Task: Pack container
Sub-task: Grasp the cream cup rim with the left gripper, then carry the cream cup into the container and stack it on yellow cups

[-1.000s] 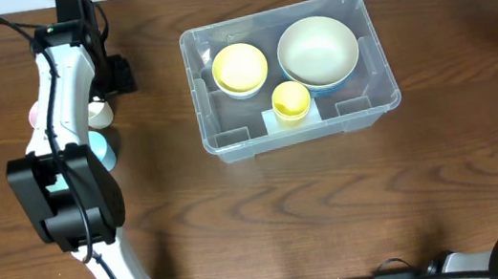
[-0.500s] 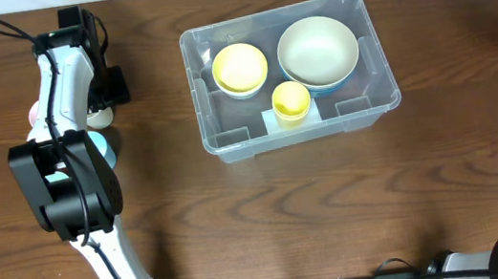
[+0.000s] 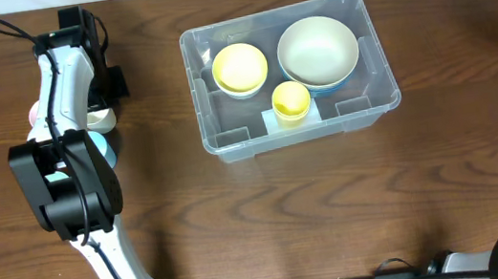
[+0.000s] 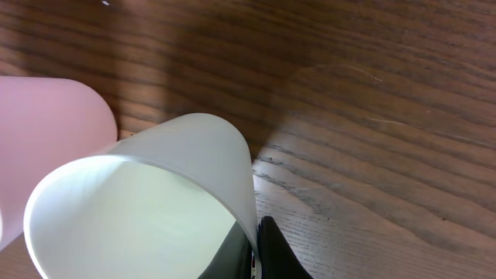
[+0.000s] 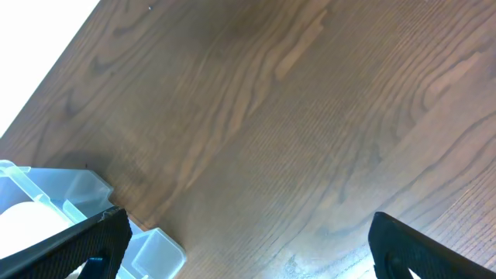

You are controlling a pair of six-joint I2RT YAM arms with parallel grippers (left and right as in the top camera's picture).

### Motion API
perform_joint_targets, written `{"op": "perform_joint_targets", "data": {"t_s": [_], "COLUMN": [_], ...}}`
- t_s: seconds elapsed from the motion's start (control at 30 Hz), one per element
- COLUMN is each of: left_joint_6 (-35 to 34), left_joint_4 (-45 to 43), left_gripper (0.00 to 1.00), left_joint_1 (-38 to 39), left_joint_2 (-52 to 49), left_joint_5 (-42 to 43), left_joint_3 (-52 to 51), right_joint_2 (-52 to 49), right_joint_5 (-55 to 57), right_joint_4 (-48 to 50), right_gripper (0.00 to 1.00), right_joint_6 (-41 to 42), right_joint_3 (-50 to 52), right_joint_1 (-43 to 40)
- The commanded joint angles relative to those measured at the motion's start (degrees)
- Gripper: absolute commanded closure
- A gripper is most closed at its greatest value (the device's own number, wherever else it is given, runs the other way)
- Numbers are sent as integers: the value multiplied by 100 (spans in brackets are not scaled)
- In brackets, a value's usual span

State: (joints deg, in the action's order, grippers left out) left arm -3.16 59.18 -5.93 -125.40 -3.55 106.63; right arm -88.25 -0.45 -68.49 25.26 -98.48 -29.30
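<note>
The clear container [image 3: 376, 57] sits at the table's centre right, holding a yellow bowl [image 3: 240, 68], a large cream bowl [image 3: 317, 49] and a yellow cup [image 3: 290, 100]. Its corner [image 5: 46, 194] also shows in the right wrist view. My left gripper [image 4: 254, 252] is shut on the rim of a white cup [image 4: 155, 194], one finger inside and one outside. In the overhead view this white cup [image 3: 102, 117] lies at the far left under the left gripper [image 3: 108, 92]. My right gripper [image 5: 256, 256] is open over bare wood, with nothing between its fingers.
A pink cup [image 4: 46, 139] lies right beside the white one, seen as a pink cup [image 3: 34, 117] partly hidden by the left arm. A light blue cup [image 3: 104, 149] sits just in front of them. The table's back edge runs close behind the left arm.
My left gripper has closed on the white cup's rim. The left arm came down slightly and is still moving slowly. The right arm has not moved.
</note>
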Motion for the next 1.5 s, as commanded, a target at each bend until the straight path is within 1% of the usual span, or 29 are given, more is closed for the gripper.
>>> {"op": "perform_joint_targets", "data": {"t_s": [0.0,0.13,0.3,0.43,0.6,0.63,0.8,0.9,1.07,1.2,1.47], "left_joint_6": [-13,-13,-13,-13,-15,-15,15,52,125,308,914], "left_joint_4": [68,210,474,656,748,765,706,564,258,28,-63], "left_gripper": [94,94,94,94,94,94,94,94,94,94,94], "left_joint_1": [83,269,568,817,1202,1290,1915,2437,3311,3827,4483], "left_joint_2": [-70,22,367,896,1878,2068,2918,3171,3093,2839,2170], "left_joint_5": [59,59,59,59,63,103,841,916,911,909,909], "left_joint_3": [-37,-35,-31,-31,-31,-31,-31,-31,-33,-33,-33], "right_joint_2": [-7,-7,-7,-7,-7,-7,-7,-7,-7,-7,-7], "right_joint_5": [0,0,0,0,0,0,0,0,0,0,0], "right_joint_4": [-11,-11,-11,-11,-11,-11,-11,-11,-11,-11,-11], "right_gripper": [1,1,1,1,1,1,1,1,1,1,1], "right_joint_6": [66,66,66,66,66,66,66,66,66,66,66], "right_joint_3": [2,2,2,2,2,2,2,2,2,2,2], "right_joint_1": [-66,-63,-63,-66,-66,-63,-66,-63,-66,-66,-66]}}
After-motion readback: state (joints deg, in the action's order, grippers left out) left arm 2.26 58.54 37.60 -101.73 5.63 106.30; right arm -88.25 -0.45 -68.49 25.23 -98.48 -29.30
